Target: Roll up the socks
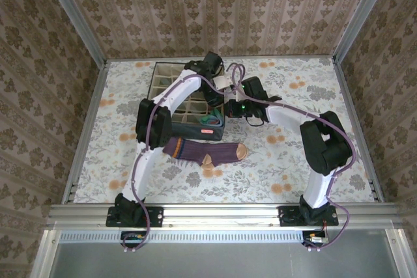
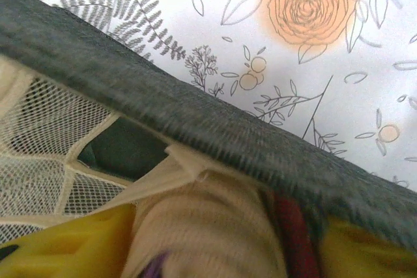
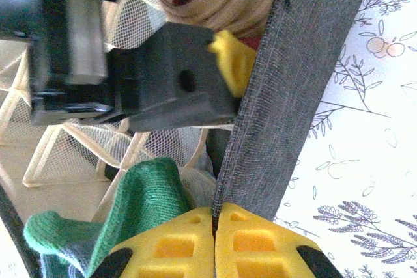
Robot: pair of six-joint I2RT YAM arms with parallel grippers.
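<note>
- While the left hand [image 2: 215, 252] hangs over the box [image 2: 195, 122], its fingers [image 2: 58, 249] stand wide apart, one on each side of the peach sock [image 2: 202, 219]. The roll fills the gap between them, and no clamping is evident.
- The peach sock, rolled with maroon showing, lies directly between the left fingers, just inside the box wall.
- Toward the arm bases from both hands, the purple sock [image 1: 205, 151] lies flat and unrolled on the worktop [image 1: 293, 161]. Its cuff is to the left and its tan toe to the right, and it is well apart from either hand.
- Handling, as judged: the purple sock is light, limp knit, not fragile and not slippery. It will probably bunch and drag rather than slide.
- Recommended hold: pinch the tan toe end across its full width. Keep the turns tight, because a soft roll is likely to spring loose.
- The blue-grey sock [image 3: 143, 206], green toe up, sits bunched inside the box, just left of the right fingers.
- The right hand [image 3: 214, 245] is closed, pad against pad. The box wall's edge runs into the seam between the pads, so the hand appears to be pinching the rim to steady the box.
</note>
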